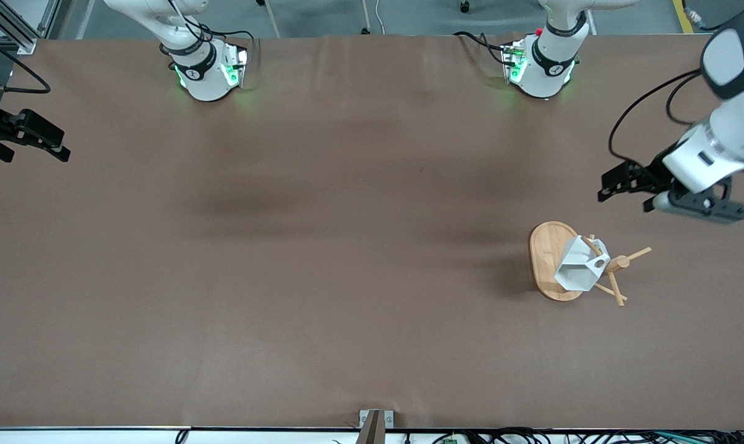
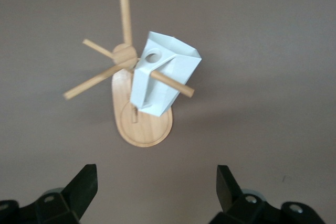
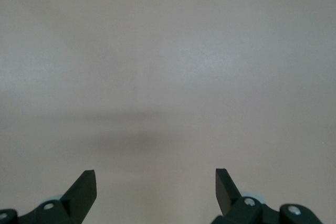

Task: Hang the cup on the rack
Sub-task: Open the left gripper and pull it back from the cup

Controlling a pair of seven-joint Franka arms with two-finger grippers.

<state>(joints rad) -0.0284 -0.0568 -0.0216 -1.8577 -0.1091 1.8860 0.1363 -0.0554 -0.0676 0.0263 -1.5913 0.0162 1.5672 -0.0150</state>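
The white faceted cup [image 1: 578, 268] hangs on a peg of the bamboo rack [image 1: 548, 253], close against the central post, above the oval base. In the left wrist view the cup [image 2: 163, 77] sits on a peg whose end sticks out past it, over the rack's base [image 2: 144, 127]. My left gripper [image 1: 622, 191] is open and empty, up in the air over bare table beside the rack, toward the left arm's end; it shows in its own view [image 2: 156, 174]. My right gripper [image 1: 36, 151] is open and empty and waits at the right arm's end of the table [image 3: 156, 178].
The brown table [image 1: 322, 246] carries only the rack. Both arm bases [image 1: 208, 68] stand along the edge farthest from the front camera. A small metal bracket [image 1: 375, 419] sits at the nearest edge.
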